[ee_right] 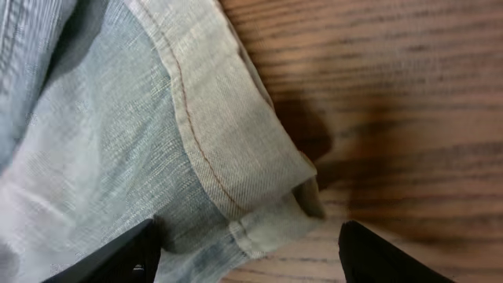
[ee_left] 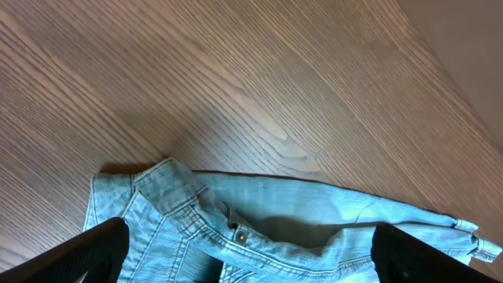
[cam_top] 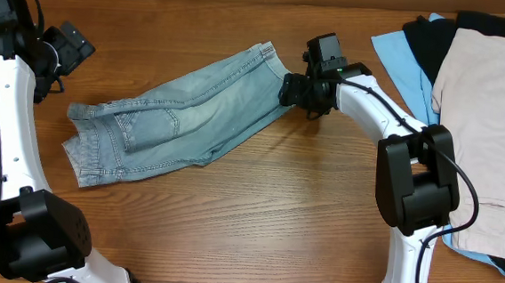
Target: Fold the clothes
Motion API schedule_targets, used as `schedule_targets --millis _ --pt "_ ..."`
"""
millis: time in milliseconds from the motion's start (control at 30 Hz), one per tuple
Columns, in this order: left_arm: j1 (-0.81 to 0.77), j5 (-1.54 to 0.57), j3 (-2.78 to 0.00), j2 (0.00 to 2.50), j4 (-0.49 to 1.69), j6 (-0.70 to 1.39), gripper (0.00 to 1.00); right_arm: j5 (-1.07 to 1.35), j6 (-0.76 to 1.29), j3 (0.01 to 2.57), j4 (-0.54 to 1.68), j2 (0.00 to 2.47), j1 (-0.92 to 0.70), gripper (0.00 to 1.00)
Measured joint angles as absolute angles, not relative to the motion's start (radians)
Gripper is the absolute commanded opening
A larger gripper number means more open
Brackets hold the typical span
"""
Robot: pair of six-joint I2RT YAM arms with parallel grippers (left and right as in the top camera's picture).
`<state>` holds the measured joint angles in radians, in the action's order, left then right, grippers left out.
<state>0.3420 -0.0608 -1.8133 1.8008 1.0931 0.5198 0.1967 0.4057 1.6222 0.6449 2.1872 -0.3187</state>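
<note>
Wooden table [cam_top: 283,215] carries one pair of denim shorts [cam_top: 183,110], three piled garments [cam_top: 486,113], and two grippers: left gripper [ee_left: 251,255] spread wide near the waistband, right gripper [ee_right: 251,251] open astride one leg hem.

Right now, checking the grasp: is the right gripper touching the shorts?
Cannot tell. Right wrist view: the shorts hem lies inside the open right gripper, but contact or gap isn't plain.

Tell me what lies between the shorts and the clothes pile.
Only the right hand at the shorts' hem and its arm, over bare table; overhead view shows it.
</note>
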Motion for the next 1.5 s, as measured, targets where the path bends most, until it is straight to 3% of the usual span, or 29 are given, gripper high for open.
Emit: schedule_targets --millis 100,167,300,400,467,500,700,1000,1233,1300,1367,1400,1433,1500 --pt "0.342 -0.061 -1.813 1.801 1.093 0.52 1.0 0.209 0.49 1.622 0.645 2.189 -0.319 0.58" --pt "0.342 -0.061 -1.813 1.801 1.093 0.52 1.0 0.218 0.54 1.622 0.645 2.197 -0.319 0.41" --pt "0.342 -0.061 -1.813 1.801 1.094 0.52 1.0 0.222 0.627 1.622 0.642 2.21 -0.321 0.35" --pt "0.342 -0.061 -1.813 1.801 1.094 0.519 1.0 0.216 0.661 1.622 0.638 2.212 -0.325 0.22" --pt "0.342 -0.061 -1.813 1.801 1.099 0.516 1.0 0.202 0.672 1.622 0.638 2.212 -0.331 0.06" --pt "0.342 -0.061 -1.813 1.801 1.102 0.516 1.0 0.197 0.683 1.622 0.639 2.212 -0.335 0.04" --pt "0.342 -0.06 -1.813 1.801 1.131 0.516 1.0 0.207 0.669 1.663 0.792 2.212 -0.294 0.04" --pt "0.326 -0.057 -1.813 1.801 1.167 0.492 0.99 0.128 0.594 1.695 1.368 2.168 -0.041 0.04" --pt "0.17 -0.056 -1.813 1.831 1.268 0.364 1.0 0.073 0.583 1.673 1.427 2.154 -0.116 0.04" --pt "0.125 -0.057 -1.813 1.865 1.311 0.336 0.96 0.073 0.58 1.666 1.421 2.106 -0.134 0.2" --pt "0.087 -0.057 -1.813 1.913 1.341 0.31 0.92 0.075 0.555 1.663 1.422 2.038 -0.127 0.57" --pt "0.077 -0.057 -1.813 1.93 1.352 0.303 0.92 0.075 0.545 1.663 1.423 2.015 -0.123 0.63" --pt "0.069 -0.057 -1.813 1.952 1.369 0.293 0.9 0.074 0.51 1.663 1.427 1.953 -0.112 0.75" --pt "0.064 -0.056 -1.813 1.994 1.401 0.279 0.88 0.074 0.474 1.663 1.43 1.897 -0.103 0.81"
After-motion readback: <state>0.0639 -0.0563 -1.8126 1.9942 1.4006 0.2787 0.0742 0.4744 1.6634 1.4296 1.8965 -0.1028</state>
